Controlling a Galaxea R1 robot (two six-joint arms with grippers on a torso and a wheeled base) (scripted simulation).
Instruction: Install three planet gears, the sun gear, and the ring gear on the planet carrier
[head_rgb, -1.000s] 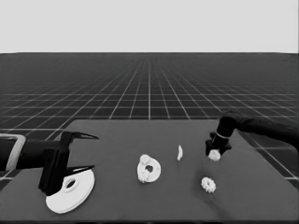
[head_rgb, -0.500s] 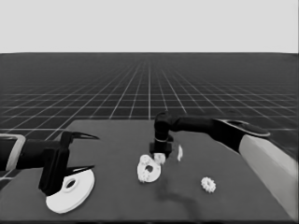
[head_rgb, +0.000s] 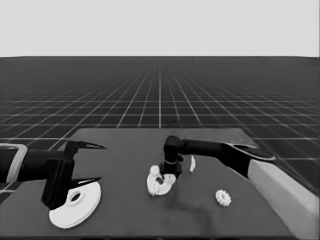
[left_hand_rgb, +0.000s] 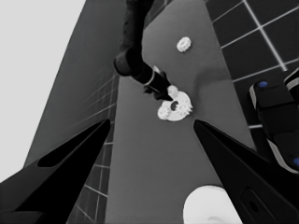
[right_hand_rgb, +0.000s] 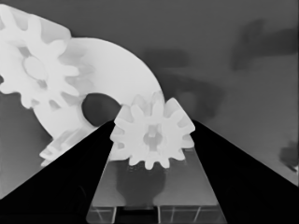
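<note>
Over the middle of the dark desk, the right tool grips a small white toothed planet gear just above the smaller white round part with its dark centre hole, which already carries gears. Misaligned teeth could jam it (or nudge its neighbours). The left tool waits open over the larger white round part.

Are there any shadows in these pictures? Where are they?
Yes. Head view: a soft dark patch lies on the table under the right arm, next to the smaller round part. Right wrist view: the gear gripped in the right hand casts a dark shadow on the pale surface between the fingers, and fainter dark smudges lie on the table beyond.
</note>
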